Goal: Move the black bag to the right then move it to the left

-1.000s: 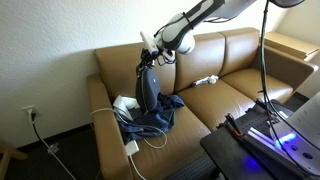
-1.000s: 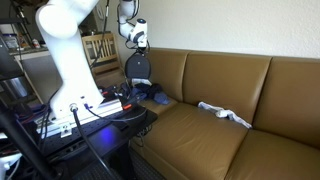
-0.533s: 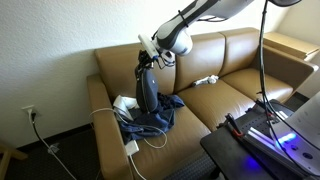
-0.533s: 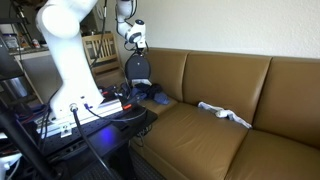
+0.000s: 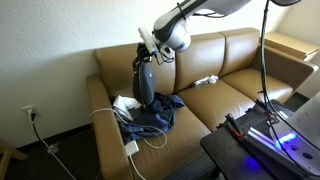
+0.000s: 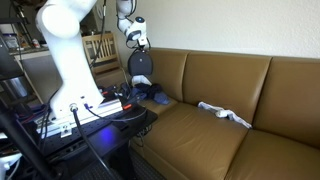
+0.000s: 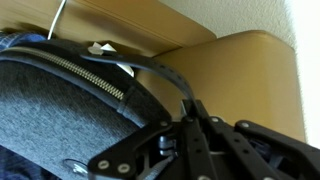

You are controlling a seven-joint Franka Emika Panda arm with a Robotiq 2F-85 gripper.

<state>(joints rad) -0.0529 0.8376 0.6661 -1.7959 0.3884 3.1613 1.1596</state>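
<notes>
Because the black bag (image 5: 145, 85) hangs from the arm by its thin strap (image 7: 160, 72) alone, the main risk on any sideways move is slip: the strap is narrow and smooth-looking, and a quick start or stop could swing the load and pull the strap out of the pinch. Second risk: the bag's lower end sits very low over the dark blue garment (image 5: 157, 115) and the white cable (image 5: 103, 108) at the end seat of the sofa (image 5: 235, 62). Whether it touches the cloth cannot be told from either exterior view. If it does, a lateral sweep may drag the garment or snag the cable, so a small lift first looks prudent. Third risk: the bag hangs close to the backrest (image 6: 215, 70) and could rub against it. Gripper (image 7: 197, 118): jaws fully closed, clamped on the strap, with no gap visible between them in the wrist view. The zippered bag body (image 7: 60, 100) lies just beside the finger linkages, apparently not pinched itself. Both exterior views show the bag hanging upright beneath the gripper (image 6: 137, 42).
</notes>
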